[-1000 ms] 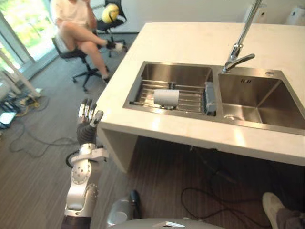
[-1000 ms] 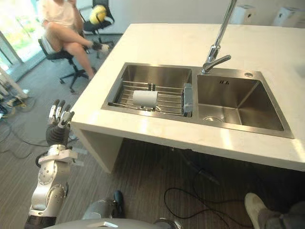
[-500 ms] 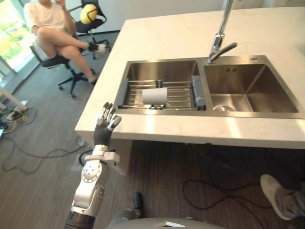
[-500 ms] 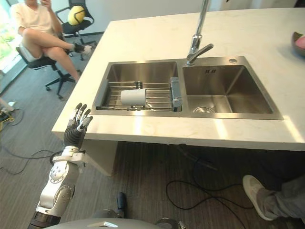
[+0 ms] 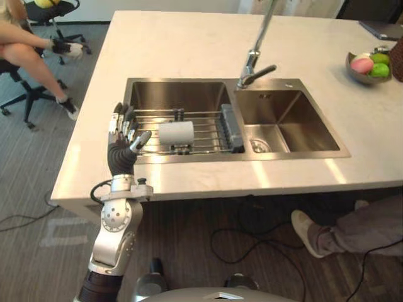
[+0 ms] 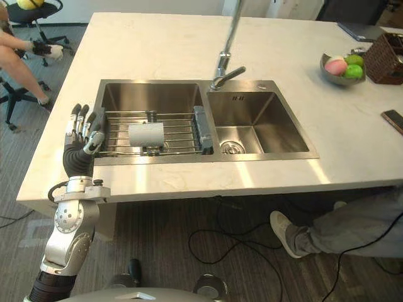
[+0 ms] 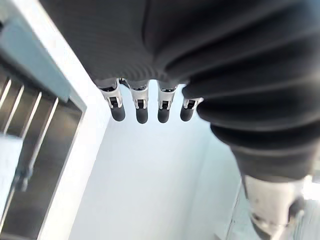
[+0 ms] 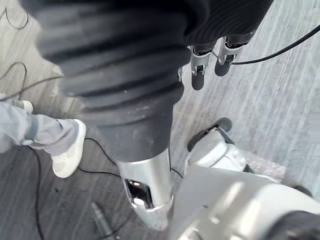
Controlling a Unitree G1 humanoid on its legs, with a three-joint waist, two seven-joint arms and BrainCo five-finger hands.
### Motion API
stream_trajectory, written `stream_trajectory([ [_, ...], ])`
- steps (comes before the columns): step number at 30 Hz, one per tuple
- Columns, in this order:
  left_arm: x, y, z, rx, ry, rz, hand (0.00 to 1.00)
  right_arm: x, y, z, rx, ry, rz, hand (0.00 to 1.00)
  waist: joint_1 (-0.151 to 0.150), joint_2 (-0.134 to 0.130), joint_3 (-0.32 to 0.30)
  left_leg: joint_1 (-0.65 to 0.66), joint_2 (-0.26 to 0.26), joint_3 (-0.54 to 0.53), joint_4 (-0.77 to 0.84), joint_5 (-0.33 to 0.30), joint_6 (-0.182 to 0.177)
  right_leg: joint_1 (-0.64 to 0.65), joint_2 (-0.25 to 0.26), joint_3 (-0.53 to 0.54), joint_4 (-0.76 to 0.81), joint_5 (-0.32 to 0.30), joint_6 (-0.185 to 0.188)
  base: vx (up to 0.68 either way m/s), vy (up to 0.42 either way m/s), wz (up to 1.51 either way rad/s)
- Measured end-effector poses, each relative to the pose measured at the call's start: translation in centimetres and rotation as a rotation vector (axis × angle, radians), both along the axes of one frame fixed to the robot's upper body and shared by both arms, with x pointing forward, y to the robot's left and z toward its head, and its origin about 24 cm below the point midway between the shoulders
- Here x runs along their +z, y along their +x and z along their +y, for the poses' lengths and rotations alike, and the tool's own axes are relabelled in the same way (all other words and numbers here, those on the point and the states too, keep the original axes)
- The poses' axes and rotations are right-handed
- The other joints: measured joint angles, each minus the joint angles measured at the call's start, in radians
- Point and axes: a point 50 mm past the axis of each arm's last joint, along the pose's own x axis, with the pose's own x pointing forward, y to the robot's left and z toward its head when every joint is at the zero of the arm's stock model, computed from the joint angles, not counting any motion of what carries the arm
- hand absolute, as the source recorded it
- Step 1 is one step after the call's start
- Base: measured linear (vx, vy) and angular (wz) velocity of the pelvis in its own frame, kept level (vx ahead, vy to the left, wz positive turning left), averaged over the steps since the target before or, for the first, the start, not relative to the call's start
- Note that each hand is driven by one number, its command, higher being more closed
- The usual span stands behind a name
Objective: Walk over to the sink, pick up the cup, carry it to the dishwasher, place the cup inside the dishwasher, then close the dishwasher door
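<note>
Nearby, the left hand (image 5: 121, 154) hovers open-fingered near the cup (image 5: 175, 133) lying on the rack (image 5: 206, 127).

Bright, even light. Pale glare patches along the tabletop (image 5: 208, 179) front edge; soft sheen on sink (image 6: 264, 119) steel. Floor (image 5: 189, 239) beneath the tabletop lies in shade.

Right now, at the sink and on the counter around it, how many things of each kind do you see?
Sink basins: 2
Cup: 1
Dish rack: 1
Faucet: 1
Fruit bowl: 1
Wicker basket: 1
Total: 7
</note>
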Motion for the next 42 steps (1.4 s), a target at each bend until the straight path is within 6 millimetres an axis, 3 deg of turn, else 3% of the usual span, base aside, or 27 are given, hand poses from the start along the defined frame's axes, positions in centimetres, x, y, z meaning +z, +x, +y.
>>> stream_trajectory([
  [2,-0.1,0.1,0.9,0.056,0.003,0.008,0.00,-0.2,0.1,1.0,0.044,0.034,-0.007,0.00,0.015,-0.019,0.002,-0.005,0.000,-0.017,-0.004,0.007,-0.010,0.025,0.007,-0.005,-0.057,-0.004,0.006,0.04,-0.030,0.17],
  [6,-0.9,0.3,1.2,0.088,0.000,0.046,0.00,-0.2,0.4,1.1,0.121,0.056,0.010,0.00,0.022,-0.046,-0.001,-0.007,-0.020,-0.043,-0.007,0.033,-0.013,0.129,0.031,-0.056,-0.220,-0.049,0.035,0.07,-0.129,0.20],
  [10,-1.8,0.5,0.8,0.072,0.004,0.087,0.00,0.1,1.6,0.0,0.148,0.038,-0.006,0.00,0.016,-0.014,0.001,-0.011,-0.032,-0.062,-0.055,0.079,-0.029,0.148,0.040,-0.089,-0.260,-0.110,0.026,0.02,-0.158,0.17],
  [13,-2.9,0.7,0.1,0.037,0.015,0.132,0.00,0.2,3.0,-0.1,0.116,0.053,-0.059,0.00,-0.006,0.009,0.000,0.007,-0.013,-0.079,-0.096,0.117,-0.043,0.160,0.058,-0.111,-0.264,-0.139,0.017,-0.05,-0.121,0.16],
  [14,-4.8,1.3,0.4,0.031,0.061,0.216,0.00,0.3,5.6,1.8,0.104,0.072,-0.184,0.00,-0.037,0.002,-0.019,-0.013,-0.007,-0.078,-0.104,0.141,-0.050,0.174,0.074,-0.137,-0.325,-0.124,0.035,-0.03,-0.031,0.00],
  [22,-5.2,1.2,0.0,-0.052,0.022,0.230,0.00,0.5,5.6,1.9,0.117,0.068,-0.193,0.00,-0.045,0.000,-0.019,-0.001,-0.008,-0.047,-0.104,0.132,-0.048,0.166,0.064,-0.122,-0.301,-0.137,0.021,0.00,0.002,-0.06],
  [24,-5.6,1.1,-0.2,-0.106,-0.006,0.237,0.00,0.5,5.2,2.0,0.116,0.071,-0.189,0.00,-0.046,-0.013,-0.034,0.004,-0.018,0.003,-0.104,0.118,-0.049,0.128,0.029,-0.114,-0.219,-0.183,0.009,0.01,0.053,-0.06],
  [25,-5.7,1.0,-0.4,-0.143,-0.026,0.238,0.00,0.5,4.6,2.0,0.101,0.071,-0.182,0.00,-0.048,-0.040,-0.043,0.007,-0.043,0.048,-0.097,0.115,-0.047,0.102,-0.012,-0.116,-0.166,-0.215,-0.014,0.14,0.147,0.11],
  [26,-5.8,0.9,-0.7,-0.171,-0.048,0.240,0.00,0.4,4.0,1.8,0.077,0.066,-0.172,0.00,-0.048,-0.042,-0.050,0.025,-0.077,0.071,-0.097,0.096,-0.034,0.098,-0.039,-0.131,-0.122,-0.218,-0.042,0.18,0.167,0.11],
  [27,-5.8,0.9,-0.9,-0.188,-0.067,0.236,0.00,0.5,3.7,1.3,0.060,0.049,-0.159,0.00,-0.049,-0.038,-0.050,0.040,-0.090,0.072,-0.097,0.064,0.014,0.087,-0.061,-0.169,-0.041,-0.213,-0.064,0.19,0.189,0.04],
  [28,-5.8,0.9,-0.8,-0.202,-0.089,0.229,0.00,0.5,3.4,1.1,0.037,0.041,-0.147,0.00,-0.048,-0.037,-0.050,0.066,-0.107,0.080,-0.097,0.054,0.025,0.050,-0.125,-0.189,0.112,-0.200,-0.084,0.09,0.170,0.01],
  [29,-5.8,0.8,-0.5,-0.203,-0.087,0.224,0.00,0.5,3.2,1.0,0.018,0.040,-0.143,0.00,-0.048,-0.054,-0.046,0.100,-0.128,0.079,-0.097,0.034,0.047,0.005,-0.187,-0.171,0.269,-0.159,-0.130,0.07,0.173,0.03],
  [31,-5.6,0.7,-0.1,-0.198,-0.086,0.205,0.00,0.6,3.0,1.0,0.013,0.039,-0.150,0.00,-0.050,-0.054,-0.047,0.128,-0.132,0.050,-0.097,0.019,0.065,-0.067,-0.232,-0.106,0.430,-0.023,-0.134,0.14,0.117,0.34],
  [32,-5.1,0.7,0.4,-0.165,-0.100,0.167,0.00,0.6,3.2,1.1,0.010,0.045,-0.166,0.00,-0.059,-0.041,-0.044,0.138,-0.108,0.005,-0.096,0.010,0.073,-0.119,-0.213,-0.070,0.464,-0.128,-0.086,0.21,0.085,0.61],
  [33,-4.8,0.8,0.7,-0.144,-0.107,0.149,0.00,0.6,3.2,1.2,0.010,0.048,-0.170,0.00,-0.059,-0.038,-0.044,0.134,-0.098,-0.008,-0.091,0.007,0.072,-0.131,-0.188,-0.065,0.439,-0.165,-0.073,0.23,0.086,0.73],
  [35,-4.1,1.1,2.1,-0.057,-0.133,0.117,0.00,0.5,2.9,1.6,-0.005,0.063,-0.169,0.00,-0.050,-0.039,-0.044,0.103,-0.081,-0.058,-0.035,-0.026,0.068,-0.145,-0.096,0.001,0.203,-0.198,-0.021,0.14,0.048,0.70],
  [36,-3.8,1.3,2.8,-0.023,-0.182,0.111,0.00,0.4,2.2,1.9,-0.026,0.069,-0.155,0.00,-0.053,-0.039,-0.044,0.101,-0.093,-0.085,-0.021,-0.035,0.059,-0.139,-0.077,0.038,0.096,-0.180,0.015,0.16,-0.013,0.76],
  [38,-3.6,1.4,3.5,0.015,-0.228,0.097,0.00,0.3,0.9,2.4,-0.046,0.089,-0.119,0.00,-0.055,-0.041,-0.045,0.110,-0.117,-0.132,-0.019,-0.037,0.057,-0.122,-0.069,0.052,0.007,-0.160,0.040,0.19,-0.094,0.95],
  [40,-3.2,1.2,4.1,0.052,-0.235,0.076,0.00,0.1,0.2,3.0,-0.060,0.110,-0.095,0.00,-0.052,-0.054,-0.055,0.121,-0.131,-0.162,-0.019,-0.047,0.041,-0.071,-0.042,0.033,-0.117,-0.078,0.017,0.19,-0.173,0.83],
  [41,-2.8,1.1,4.3,0.061,-0.234,0.061,0.00,0.0,-0.1,3.1,-0.059,0.119,-0.080,0.00,-0.043,-0.072,-0.071,0.124,-0.134,-0.162,-0.020,-0.058,0.026,-0.044,-0.034,-0.001,-0.162,-0.030,0.014,0.18,-0.210,0.46],
  [42,-2.7,0.8,4.1,0.066,-0.251,0.054,0.00,0.1,-0.1,2.3,-0.044,0.095,-0.082,0.00,-0.039,-0.038,-0.077,0.117,-0.101,-0.119,-0.013,-0.068,0.004,-0.028,-0.005,-0.016,-0.184,-0.023,0.001,0.16,-0.191,0.33],
])
